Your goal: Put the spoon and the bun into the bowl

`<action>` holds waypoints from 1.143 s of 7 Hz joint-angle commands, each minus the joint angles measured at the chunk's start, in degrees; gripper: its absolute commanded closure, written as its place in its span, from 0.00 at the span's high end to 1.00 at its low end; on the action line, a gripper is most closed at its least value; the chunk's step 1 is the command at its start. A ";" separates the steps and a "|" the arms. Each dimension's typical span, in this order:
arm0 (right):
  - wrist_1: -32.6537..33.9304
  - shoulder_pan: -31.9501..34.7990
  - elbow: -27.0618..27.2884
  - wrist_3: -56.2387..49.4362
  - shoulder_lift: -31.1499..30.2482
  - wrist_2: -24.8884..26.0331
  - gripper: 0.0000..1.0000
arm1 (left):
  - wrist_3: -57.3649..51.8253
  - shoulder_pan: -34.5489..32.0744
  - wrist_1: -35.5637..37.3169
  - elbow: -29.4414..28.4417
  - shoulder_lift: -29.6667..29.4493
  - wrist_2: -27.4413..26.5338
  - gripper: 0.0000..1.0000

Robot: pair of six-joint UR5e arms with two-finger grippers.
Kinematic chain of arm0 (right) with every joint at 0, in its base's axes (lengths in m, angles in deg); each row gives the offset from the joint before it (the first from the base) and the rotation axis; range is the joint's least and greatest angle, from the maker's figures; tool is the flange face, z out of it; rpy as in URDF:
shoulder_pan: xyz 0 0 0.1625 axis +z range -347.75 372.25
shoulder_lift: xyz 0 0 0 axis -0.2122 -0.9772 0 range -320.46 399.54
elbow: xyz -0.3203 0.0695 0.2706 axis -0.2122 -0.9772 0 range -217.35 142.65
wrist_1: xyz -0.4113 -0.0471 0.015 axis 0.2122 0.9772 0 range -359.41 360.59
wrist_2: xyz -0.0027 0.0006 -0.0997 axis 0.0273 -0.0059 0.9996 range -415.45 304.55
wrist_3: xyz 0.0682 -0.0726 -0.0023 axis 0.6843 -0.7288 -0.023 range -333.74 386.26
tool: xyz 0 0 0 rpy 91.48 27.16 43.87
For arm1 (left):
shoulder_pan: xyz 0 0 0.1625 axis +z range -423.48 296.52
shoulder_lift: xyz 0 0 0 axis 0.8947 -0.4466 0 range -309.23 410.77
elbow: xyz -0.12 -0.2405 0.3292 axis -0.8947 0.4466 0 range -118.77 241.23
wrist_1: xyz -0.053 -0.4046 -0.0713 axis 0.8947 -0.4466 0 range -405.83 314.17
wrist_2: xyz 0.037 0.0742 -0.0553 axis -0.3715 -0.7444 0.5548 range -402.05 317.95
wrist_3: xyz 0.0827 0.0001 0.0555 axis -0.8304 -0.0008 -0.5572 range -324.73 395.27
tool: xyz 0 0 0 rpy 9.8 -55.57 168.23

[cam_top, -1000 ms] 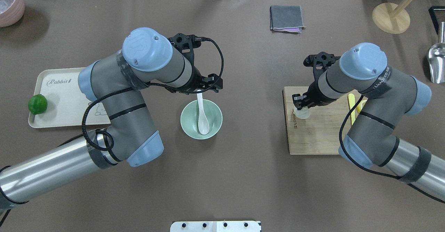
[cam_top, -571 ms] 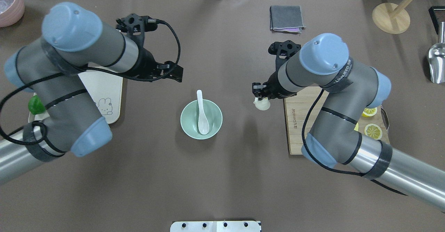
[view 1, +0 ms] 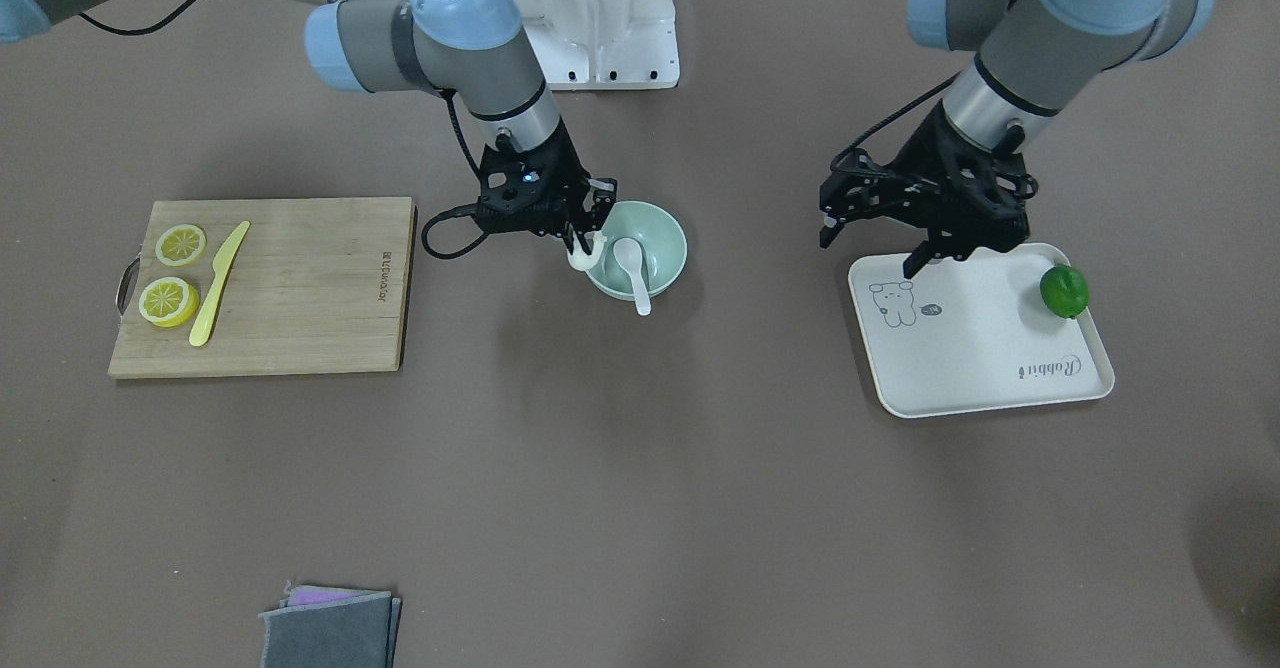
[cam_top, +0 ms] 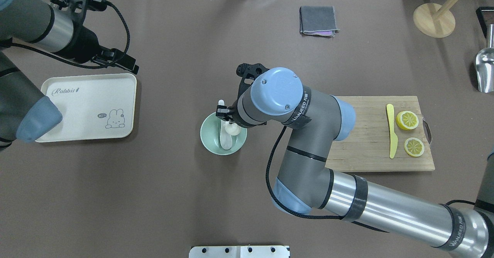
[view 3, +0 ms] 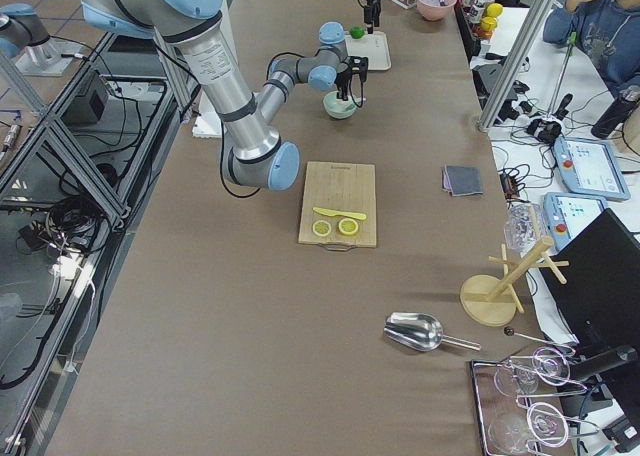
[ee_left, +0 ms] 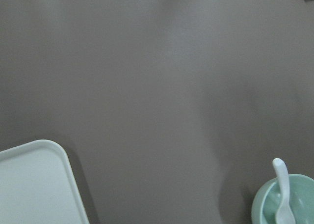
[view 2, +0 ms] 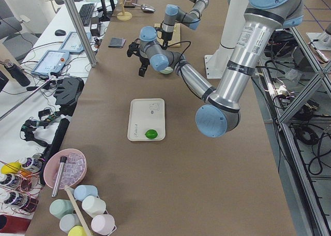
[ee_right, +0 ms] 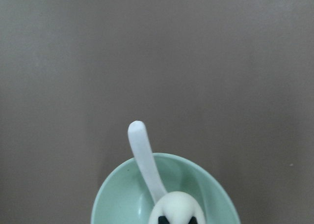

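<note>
Mint-green bowl (cam_top: 208,137) on desk (cam_top: 154,196); white spoon (cam_top: 225,140) lies in it, handle poking over the rim away from robot. Right pincer (view 1: 588,241) clamped on bun (cam_top: 232,129), held over bowl's inside. Left pincer (view 1: 868,252) spread apart, empty, above beige tray (cam_top: 77,130) edge.

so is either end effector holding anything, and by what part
The right end effector pinches the bun by its opposite sides, above the bowl. The left end effector holds nothing.

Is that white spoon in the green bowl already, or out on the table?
In. The spoon has its scoop lying inside the bowl, with its handle leaning out over the rim.
</note>
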 commanded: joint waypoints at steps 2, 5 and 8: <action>-0.47 -0.78 -2.51 1.68 2.33 2.41 1.00 | -0.23 -0.76 0.06 0.31 0.47 0.15 0.98; -0.12 11.13 13.77 -8.00 -16.47 -11.61 1.00 | -1.27 -1.46 0.14 0.13 3.10 0.23 0.98; 0.50 28.34 15.86 -34.52 -31.29 -20.68 1.00 | -14.91 -6.45 0.41 -0.04 10.46 0.32 0.98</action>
